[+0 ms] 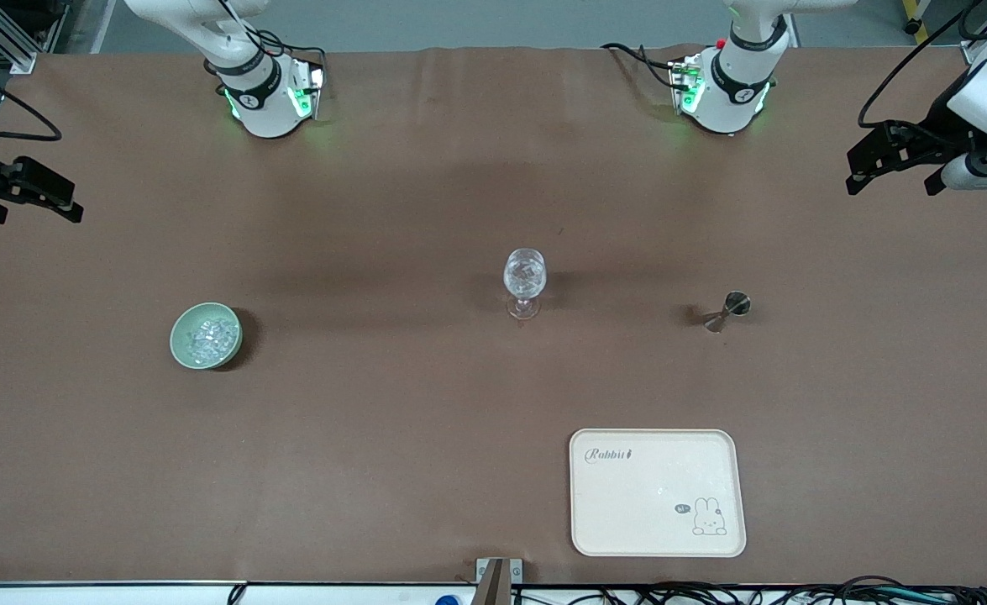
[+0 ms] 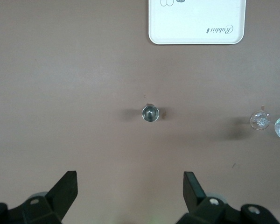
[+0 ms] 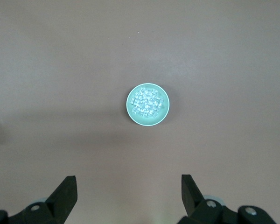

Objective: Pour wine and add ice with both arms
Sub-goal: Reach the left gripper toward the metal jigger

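A clear wine glass [image 1: 524, 284] stands mid-table; its cup holds glistening clear lumps. It also shows in the left wrist view [image 2: 261, 121]. A green bowl [image 1: 181, 340] toward the right arm's end holds the ice [image 1: 209, 338]. A small metal jigger [image 1: 728, 311] stands toward the left arm's end. My left gripper [image 1: 892, 178] is open and empty, high over the table's edge at its own end, with the jigger [image 2: 150, 113] below it. My right gripper [image 1: 33, 212] is open and empty over its end, with the bowl [image 3: 148, 122] and ice [image 3: 147, 103] below it.
A cream tray [image 1: 657, 491] with a rabbit drawing lies near the front edge, nearer to the camera than the jigger; it also shows in the left wrist view [image 2: 197, 22]. Brown cloth covers the table. Both arm bases stand along the table's back edge.
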